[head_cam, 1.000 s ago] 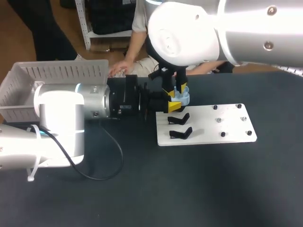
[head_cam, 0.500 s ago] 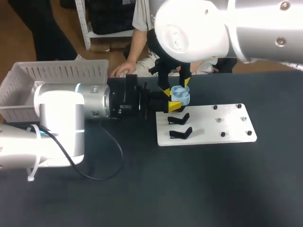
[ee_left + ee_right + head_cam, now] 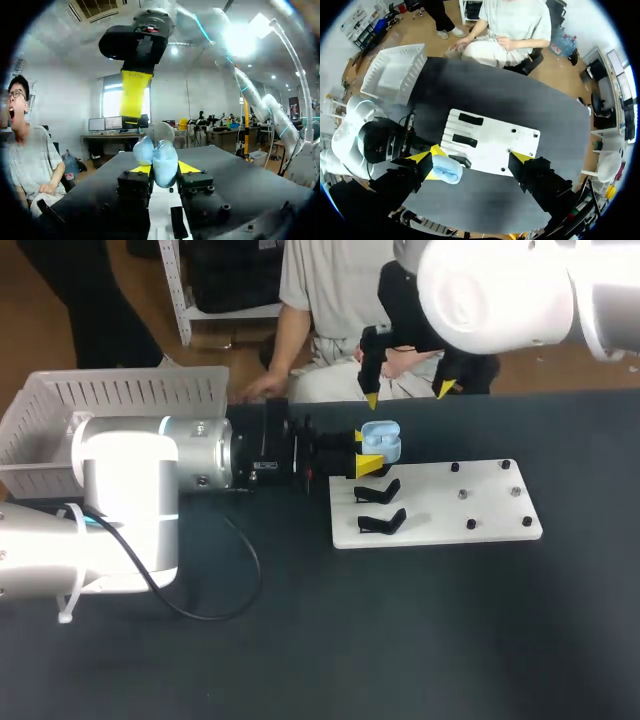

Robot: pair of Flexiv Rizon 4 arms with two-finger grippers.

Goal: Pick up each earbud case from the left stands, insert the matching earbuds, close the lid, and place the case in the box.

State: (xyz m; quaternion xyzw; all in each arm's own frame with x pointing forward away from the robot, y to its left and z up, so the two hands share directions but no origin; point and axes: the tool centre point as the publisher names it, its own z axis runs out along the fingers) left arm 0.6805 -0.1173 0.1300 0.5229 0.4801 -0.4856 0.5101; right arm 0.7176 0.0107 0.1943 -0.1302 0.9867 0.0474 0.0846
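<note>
My left gripper (image 3: 366, 452) holds a light-blue earbud case (image 3: 381, 441) sideways just above the far-left corner of the white stand board (image 3: 440, 510). In the left wrist view the case (image 3: 158, 158) sits between the yellow fingertips (image 3: 188, 167), which are shut on it. My right gripper (image 3: 407, 394) hangs open, higher up and beyond the case, touching nothing. From the right wrist view its fingers (image 3: 520, 158) are spread wide above the board (image 3: 492, 145), and the case (image 3: 445, 169) lies beside one of them. Whether the lid is fully down I cannot tell.
Two black stands (image 3: 378, 491) (image 3: 382, 522) on the board's left part carry nothing. Small black pegs (image 3: 470, 524) dot its right part. A white slatted basket (image 3: 125, 400) stands at the far left. A person sits behind the table's far edge.
The right gripper has opened, let go of the case, and risen up and back to the right. The left gripper has stayed put with the case.
</note>
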